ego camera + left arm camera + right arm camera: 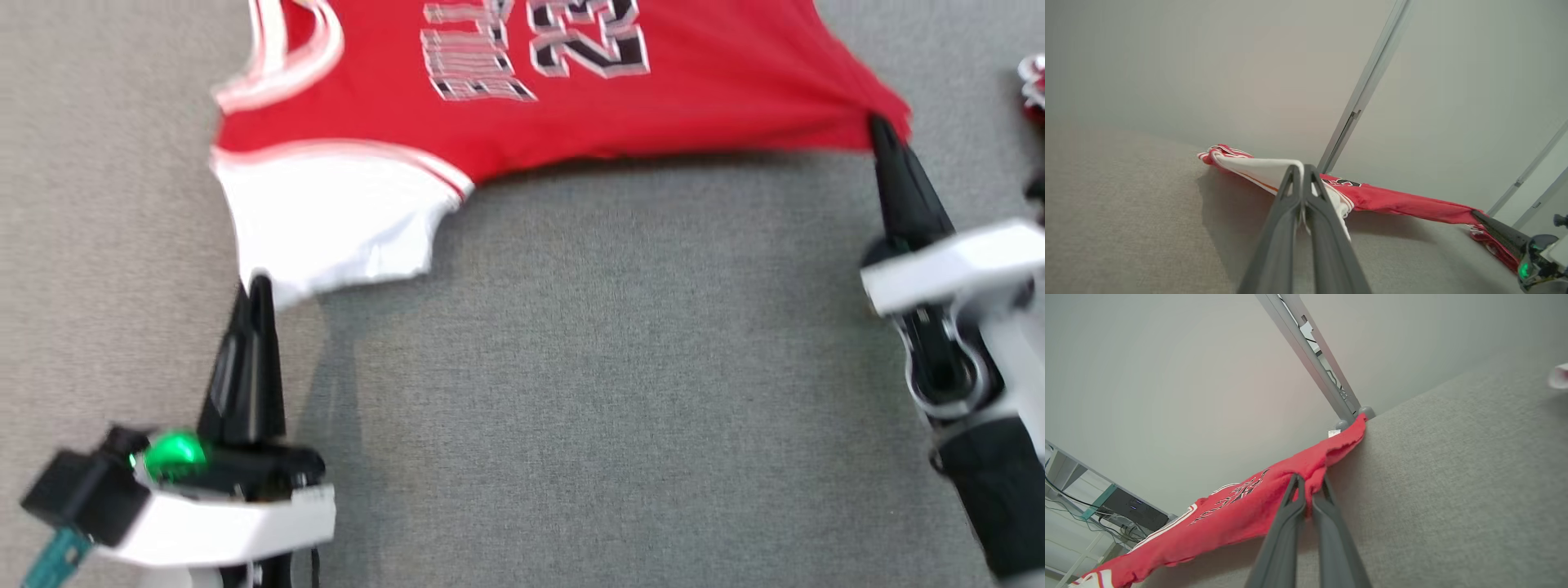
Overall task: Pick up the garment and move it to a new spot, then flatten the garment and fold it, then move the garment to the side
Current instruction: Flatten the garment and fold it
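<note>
I had the left gripper (257, 287) and right gripper (882, 124) clamped shut on the red short-sleeved jersey (571, 122), stretched over the grey fabric counter (571, 367). Flattening, I judged; next I'd lower both corners evenly.

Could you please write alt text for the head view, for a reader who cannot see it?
A red basketball jersey with white trim is held stretched over a grey fabric surface. The left gripper pinches its white panel at lower left; the right gripper pinches a red corner at the right.
</note>
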Robot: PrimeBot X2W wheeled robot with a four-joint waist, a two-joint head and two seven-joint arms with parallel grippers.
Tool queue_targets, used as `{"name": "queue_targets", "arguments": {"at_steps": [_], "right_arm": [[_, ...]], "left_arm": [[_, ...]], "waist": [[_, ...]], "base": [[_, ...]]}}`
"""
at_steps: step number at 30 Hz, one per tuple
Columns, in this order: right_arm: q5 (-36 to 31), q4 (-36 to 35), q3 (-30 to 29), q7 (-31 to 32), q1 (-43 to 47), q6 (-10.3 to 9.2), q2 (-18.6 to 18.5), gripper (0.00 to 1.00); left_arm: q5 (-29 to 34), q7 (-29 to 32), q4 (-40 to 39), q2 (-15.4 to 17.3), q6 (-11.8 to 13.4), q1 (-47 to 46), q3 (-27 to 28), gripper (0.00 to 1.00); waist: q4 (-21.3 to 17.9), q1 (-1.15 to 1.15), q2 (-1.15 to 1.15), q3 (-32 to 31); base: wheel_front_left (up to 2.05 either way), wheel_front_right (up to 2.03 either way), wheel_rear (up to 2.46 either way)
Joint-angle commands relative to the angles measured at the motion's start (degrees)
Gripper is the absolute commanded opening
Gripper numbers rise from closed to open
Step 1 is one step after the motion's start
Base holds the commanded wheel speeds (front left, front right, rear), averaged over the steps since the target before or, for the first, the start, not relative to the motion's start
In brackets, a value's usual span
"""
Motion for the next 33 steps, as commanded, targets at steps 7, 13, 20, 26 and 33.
{"name": "queue_targets", "arguments": {"at_steps": [7, 13, 20, 26, 33], "right_arm": [[-0.1, -6.2, -4.8, 0.9, 13.5, 0.03, -0.4, 0.0], [-2.1, -11.9, -9.0, 3.7, 24.2, 0.03, 1.8, 0.0], [-8.2, -21.0, -15.0, 9.3, 36.1, 0.03, 6.7, 0.0], [-11.6, -27.1, -18.5, 14.8, 42.5, 0.03, 10.7, 0.0], [-14.3, -26.8, -19.9, 17.2, 43.4, 0.03, 12.6, 0.0]], "left_arm": [[-0.9, -0.4, 0.1, -1.4, 0.7, 8.9, 0.5, 0.0], [0.2, -0.4, -0.3, -1.8, 0.9, 14.2, 0.7, 0.0], [1.0, -0.3, -2.8, -2.0, 0.8, 19.2, 1.3, 0.0], [3.2, -0.3, -3.9, -2.0, 0.0, 23.4, -0.2, 0.0], [3.3, -0.3, -2.1, -2.0, -0.6, 22.4, -0.6, 0.0]], "waist": [[1.9, 0.0, 0.0, -5.6], [3.1, 0.0, 0.0, -8.6], [2.7, 0.0, 0.0, -13.2], [1.4, 0.0, 0.0, -14.5], [0.7, 0.0, 0.0, -14.9]], "base": [[0.0, 0.0, 0.0], [0.0, 0.0, 0.0], [0.0, 0.0, 0.0], [0.0, 0.0, 0.0], [0.0, 0.0, 0.0]]}}
